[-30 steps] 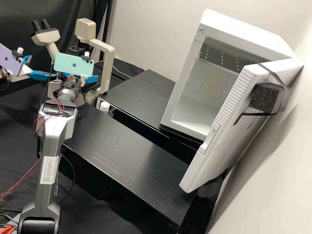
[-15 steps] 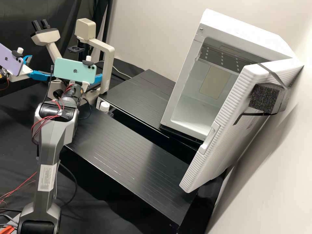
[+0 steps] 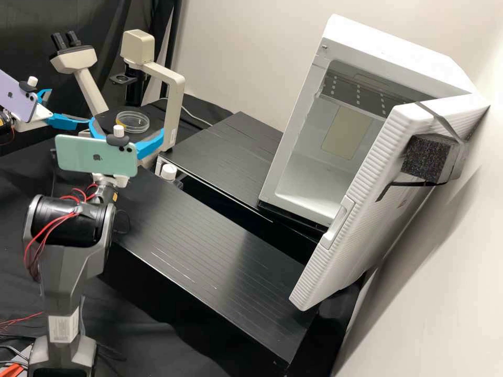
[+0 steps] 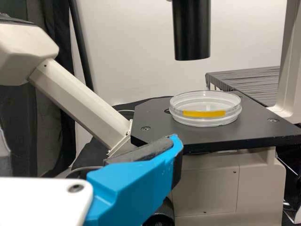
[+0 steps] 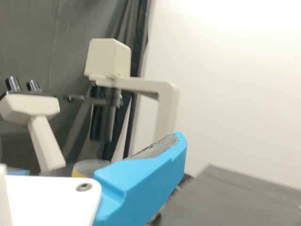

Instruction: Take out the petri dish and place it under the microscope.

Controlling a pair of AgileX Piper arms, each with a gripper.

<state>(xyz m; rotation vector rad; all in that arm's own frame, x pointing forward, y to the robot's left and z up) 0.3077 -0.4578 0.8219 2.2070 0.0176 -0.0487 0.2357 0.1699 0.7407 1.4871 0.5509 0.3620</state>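
The clear petri dish (image 3: 132,121) with its yellow strip lies flat on the black stage (image 4: 256,134) of the cream microscope (image 3: 174,99), below the black condenser. In the left wrist view the dish (image 4: 205,121) touches neither gripper. My right gripper (image 3: 128,130), under the green phone, is open, its blue fingers apart on the near side of the dish. In its own wrist view one finger of the right gripper (image 5: 146,174) shows, the dish (image 5: 90,165) partly behind it. My left gripper (image 3: 68,107) stands open left of the stage; the left gripper (image 4: 136,183) is below the stage's edge.
A white cabinet (image 3: 338,173) with its door (image 3: 361,193) wide open stands at the right. Two black platforms (image 3: 209,251) lie between it and the microscope, with a white-capped bottle (image 3: 168,172) beside them. The eyepiece tube (image 3: 90,91) rises behind the left gripper.
My right arm has drawn back from the microscope, toward the near left, bringing the dish into sight on the stage. The left arm keeps still.
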